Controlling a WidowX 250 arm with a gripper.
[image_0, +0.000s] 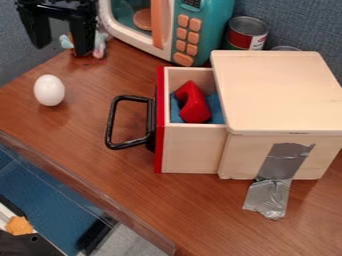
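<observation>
The wide-open pincer (62, 49), apparently empty, hangs near 11 o'clock beside a pastel toy (100, 46); the rounded egg (49, 90), at 10 o'clock on the desk (73, 125), could roll if bumped

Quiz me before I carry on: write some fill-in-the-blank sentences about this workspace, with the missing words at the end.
The egg on the table is coloured ____. The gripper has its fingers ____, not together. The handle of the open drawer is coloured ____. The curved block inside the drawer is coloured ____.

Missing words: white; apart; black; red.
</observation>
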